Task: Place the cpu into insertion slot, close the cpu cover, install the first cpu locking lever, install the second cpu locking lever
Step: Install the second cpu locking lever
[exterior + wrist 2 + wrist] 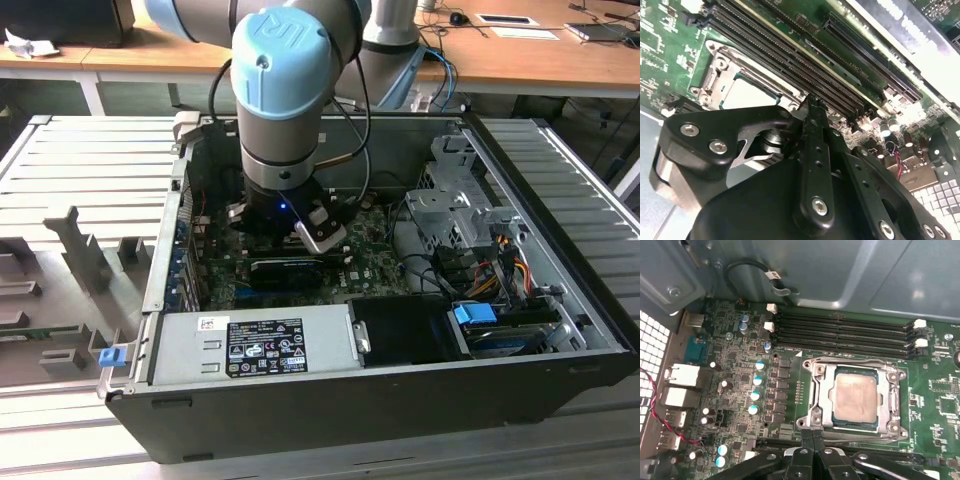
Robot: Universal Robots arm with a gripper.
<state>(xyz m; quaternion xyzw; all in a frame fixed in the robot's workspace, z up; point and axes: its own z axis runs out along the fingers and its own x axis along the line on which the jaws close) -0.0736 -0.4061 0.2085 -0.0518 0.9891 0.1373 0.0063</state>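
The cpu [856,397], a pale tan-silver square, lies in the insertion slot [816,416] on the green motherboard [735,360]. The cpu cover [826,390], a metal frame plate, lies flat around the chip's edges. My gripper [813,434] is shut, fingertips pressed together right at the socket's corner, with nothing visible between them. In the second wrist view the gripper [810,107] hangs just above the board beside the slot [715,75] and the cpu [747,92]. In the exterior view the arm's wrist [285,110] reaches down into the open computer case [560,300].
Black memory slots [840,330] run along the far side of the socket. Capacitors [757,382] and rear ports [680,385] sit beside it, with a red-black wire [660,412]. The grey case wall [840,270] rises behind. A power supply [250,345] and drive cage [450,210] crowd the case.
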